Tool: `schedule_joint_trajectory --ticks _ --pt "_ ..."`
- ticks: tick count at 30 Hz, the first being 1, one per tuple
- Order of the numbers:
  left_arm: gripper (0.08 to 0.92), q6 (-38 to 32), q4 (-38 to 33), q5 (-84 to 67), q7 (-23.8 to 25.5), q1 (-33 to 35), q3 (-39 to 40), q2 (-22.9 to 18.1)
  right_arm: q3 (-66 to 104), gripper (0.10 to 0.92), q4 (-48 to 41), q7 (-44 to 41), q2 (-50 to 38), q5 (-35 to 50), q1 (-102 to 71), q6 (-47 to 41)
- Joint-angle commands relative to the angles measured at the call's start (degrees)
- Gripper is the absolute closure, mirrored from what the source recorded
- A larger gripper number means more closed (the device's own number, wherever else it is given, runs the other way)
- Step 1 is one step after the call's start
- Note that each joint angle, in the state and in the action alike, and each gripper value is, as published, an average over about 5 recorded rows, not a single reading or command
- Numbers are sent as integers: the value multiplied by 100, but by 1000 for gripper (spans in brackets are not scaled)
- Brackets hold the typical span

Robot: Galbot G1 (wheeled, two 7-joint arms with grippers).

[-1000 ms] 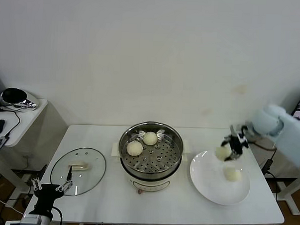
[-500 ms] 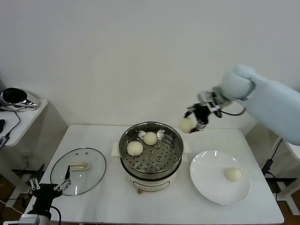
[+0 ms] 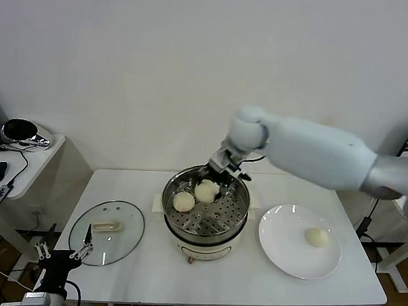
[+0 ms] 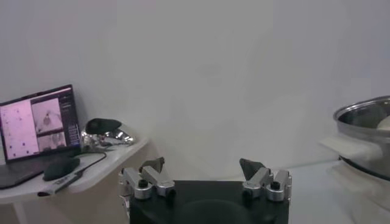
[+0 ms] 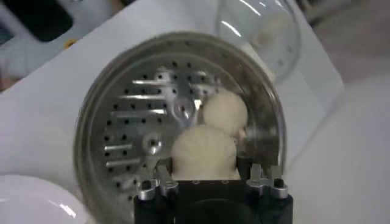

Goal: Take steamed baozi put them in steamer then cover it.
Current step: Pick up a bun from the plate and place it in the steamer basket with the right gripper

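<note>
My right gripper (image 3: 215, 180) reaches over the steamer (image 3: 236, 212), a shiny perforated basket on a white pot base. It is shut on a steamed baozi (image 5: 204, 152), held low over the back of the basket floor (image 5: 131, 122). Another baozi (image 3: 183, 201) lies on the floor just beside it, toward the front left. One more baozi (image 3: 315, 236) rests on the white plate (image 3: 287, 262) at the right. The cover (image 3: 106, 232), a glass lid with a cream handle, lies flat on the table left of the steamer. My left gripper (image 3: 64, 254) hangs open near the table's front left corner.
A side table (image 3: 27, 162) at the far left carries a mouse, a cable and a shiny dark object. The left wrist view shows a laptop (image 4: 39, 125) there and the steamer's rim (image 4: 365, 115) off to one side. The wall stands close behind the table.
My right arm has swung from the plate, up and across to the left, carrying a baozi down into the steamer. The left arm has stayed put.
</note>
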Motion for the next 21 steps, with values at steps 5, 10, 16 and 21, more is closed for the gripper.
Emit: schedule_joint_trajectory --ticks 5,10,16,21 --pt "177 -40 96 -8 -11 -23 -2 -34 -412 375 -105 8 564 -908 -224 1204" --pt "177 -74 136 -2 -16 -18 12 -60 -445 372 -68 -68 542 -969 -219 1301" --pt "177 -91 142 -11 -17 -5 11 -65 -495 372 74 -225 486 -861 -214 1288" --pt "177 -90 148 -15 -18 -11 14 -67 -524 292 174 -269 396 -703 -136 1262"
